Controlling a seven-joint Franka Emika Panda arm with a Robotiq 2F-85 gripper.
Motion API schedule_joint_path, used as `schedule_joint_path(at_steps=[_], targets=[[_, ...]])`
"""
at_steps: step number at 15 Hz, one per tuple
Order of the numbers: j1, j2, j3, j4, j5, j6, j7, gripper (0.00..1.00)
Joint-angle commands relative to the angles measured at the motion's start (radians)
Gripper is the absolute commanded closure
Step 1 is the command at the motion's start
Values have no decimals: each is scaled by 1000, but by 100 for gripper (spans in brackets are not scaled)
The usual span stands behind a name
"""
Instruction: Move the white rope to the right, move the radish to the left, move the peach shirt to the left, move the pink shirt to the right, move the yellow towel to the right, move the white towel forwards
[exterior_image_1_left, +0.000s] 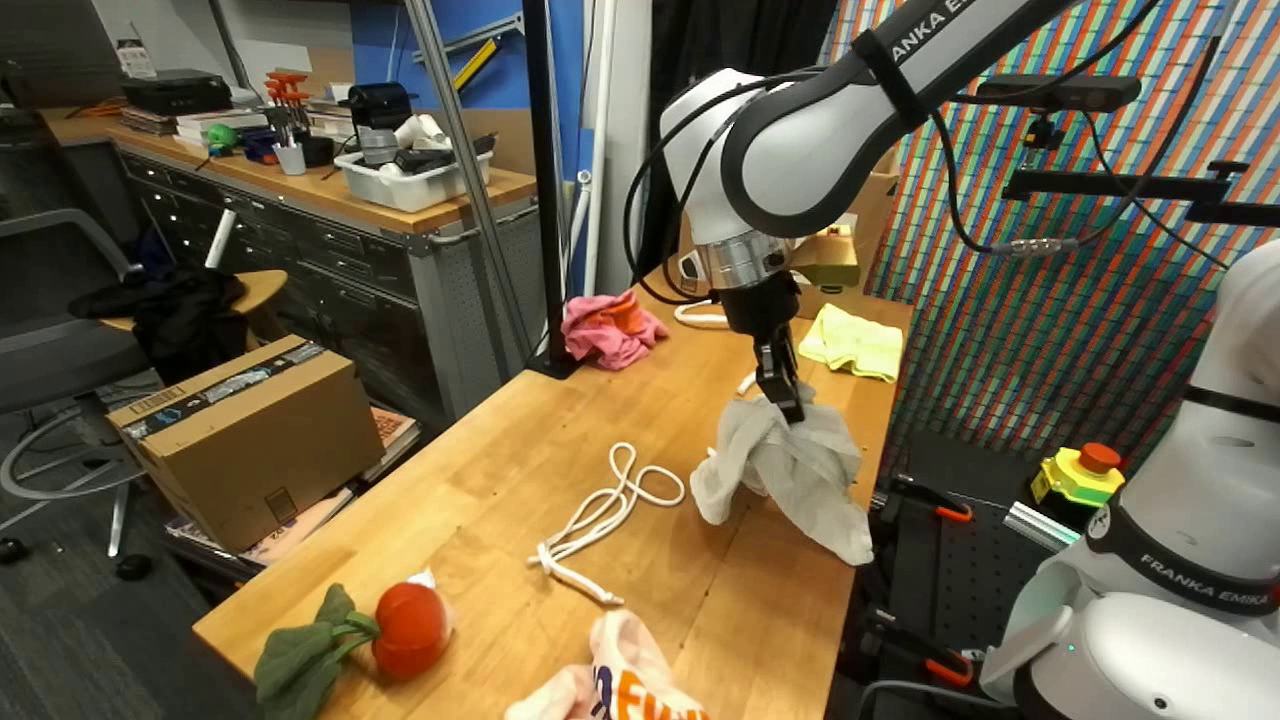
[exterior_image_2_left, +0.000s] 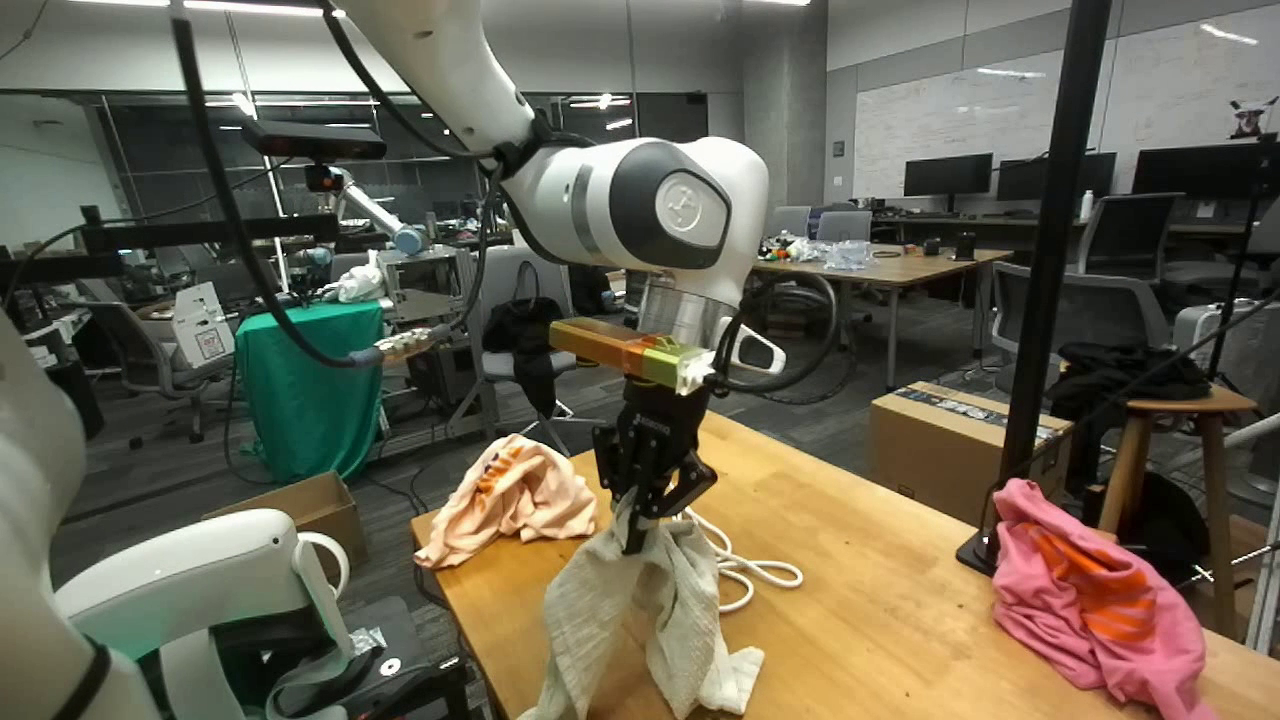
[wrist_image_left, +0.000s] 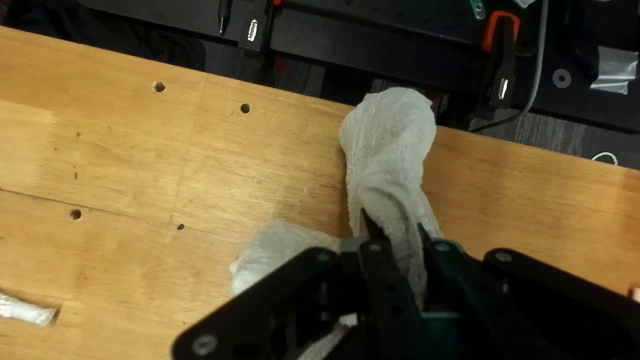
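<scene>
Bin (exterior_image_1_left: 420, 191), white: holds grey, white and black oddments (exterior_image_1_left: 380, 146). Cup (exterior_image_1_left: 291, 159): holds upright tools (exterior_image_1_left: 286, 90). Box (exterior_image_1_left: 275, 445): taped, contents hidden. Gripper (wrist_image_left: 396, 225): fingers pinch the white towel (wrist_image_left: 387, 135).

Exterior views face the black jointed pincer (exterior_image_1_left: 790, 405) from opposite sides, sharing the tan wooden table (exterior_image_1_left: 480, 500); wrist view's close, downward!

Bright ceiling lights (exterior_image_2_left: 260, 6); whiteboard (exterior_image_2_left: 990, 115) glare

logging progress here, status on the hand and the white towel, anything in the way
Hand shut on white towel. Cloth hanging in folds below the grip. Looped white cord close by, possibly in the way.
</scene>
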Motion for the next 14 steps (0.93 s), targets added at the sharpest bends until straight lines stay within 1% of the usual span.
schedule_joint_path(at_steps=[1,5,12,13,14], targets=[[-10,14,-3,6,-14,34,48,92],[-28,22,-19,9,-59,14,78,92],[-46,59,-38,14,-142,15,143,91],[-46,63,-38,16,-150,12,148,72],[-45,68,-38,15,-154,14,152,62]])
